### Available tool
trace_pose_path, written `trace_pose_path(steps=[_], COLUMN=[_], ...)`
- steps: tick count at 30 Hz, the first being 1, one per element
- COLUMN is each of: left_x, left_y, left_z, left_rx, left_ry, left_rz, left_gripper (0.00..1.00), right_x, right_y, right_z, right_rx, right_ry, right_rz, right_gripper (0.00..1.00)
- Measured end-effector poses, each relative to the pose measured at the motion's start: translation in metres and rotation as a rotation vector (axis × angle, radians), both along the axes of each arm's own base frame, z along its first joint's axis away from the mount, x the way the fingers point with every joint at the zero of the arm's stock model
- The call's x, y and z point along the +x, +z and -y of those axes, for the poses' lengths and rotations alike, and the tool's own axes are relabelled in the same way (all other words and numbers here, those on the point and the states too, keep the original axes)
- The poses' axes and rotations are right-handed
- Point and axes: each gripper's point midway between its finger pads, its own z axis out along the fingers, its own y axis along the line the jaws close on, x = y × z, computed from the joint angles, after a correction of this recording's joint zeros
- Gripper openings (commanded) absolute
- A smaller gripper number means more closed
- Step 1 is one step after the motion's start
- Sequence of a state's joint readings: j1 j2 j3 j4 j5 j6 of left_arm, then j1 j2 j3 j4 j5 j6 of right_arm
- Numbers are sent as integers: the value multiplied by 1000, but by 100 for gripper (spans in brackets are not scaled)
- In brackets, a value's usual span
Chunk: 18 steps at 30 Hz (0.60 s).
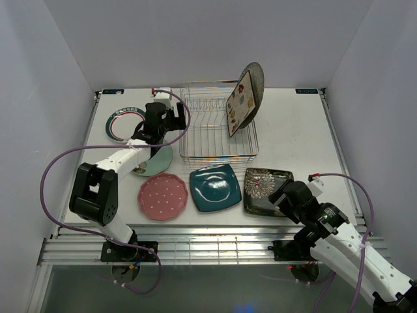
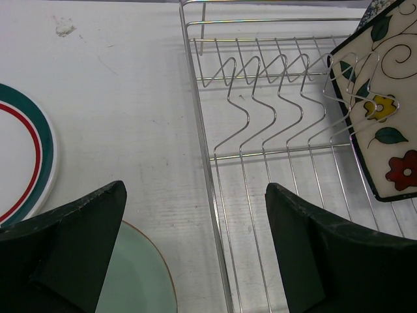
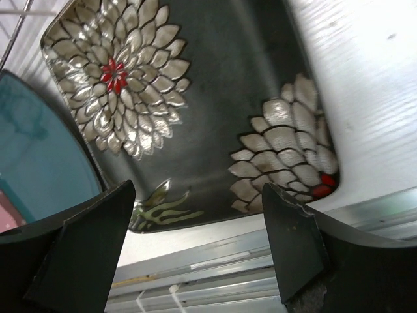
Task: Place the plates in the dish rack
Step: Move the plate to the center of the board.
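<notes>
The dish rack (image 1: 218,130), by the far edge, holds the cream plate (image 1: 240,101) and grey plate (image 1: 255,79) upright at its right end. Five lie flat and unloaded: the white plate (image 1: 119,124) and mint plate (image 1: 158,164) leftward, and the pink plate (image 1: 162,195), teal plate (image 1: 215,188) and black plate (image 1: 264,188) along the near edge. Both grippers gape empty: the left gripper (image 2: 195,222) beside the rack, the right gripper (image 3: 199,215) apparently just above the black plate.

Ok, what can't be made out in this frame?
Speckled grey plate: top view, mostly behind the cream floral plate.
Mint plate: top view, left arm crosses it; left wrist view, cut by bottom edge.
Black floral plate: top view, right gripper covers its near corner.
</notes>
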State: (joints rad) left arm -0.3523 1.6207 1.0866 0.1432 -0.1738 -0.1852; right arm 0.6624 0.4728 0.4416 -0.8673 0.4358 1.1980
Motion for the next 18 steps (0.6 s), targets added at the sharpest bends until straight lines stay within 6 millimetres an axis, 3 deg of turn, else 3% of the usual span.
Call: trace_pose_path(steps=[3,4,5,6,13,18], left_x=[0,0,0,0,0,0], left_y=[0,0,0,0,0,0], left_z=[0,0,0,0,0,0], left_rx=[0,0,0,0,-1,-1], left_ry=[-1,-1,-1,-1,-3,-2], left_rz=[0,0,0,0,0,0], left_gripper=[98,98,98,98,98,98], right_x=[0,-1,-2,-4,-4,2], right_y=[-9,-16,-19,-24,-24,-12], right_z=[-16,-23,-25,-28,-33,-29], right_rx=[59,87,97,111,147,143], right_ry=[35,44,47,46,37,25], right_rz=[-26,-45,-54,-69,-78,-22], right_gripper=[79,67,67,60,66,66])
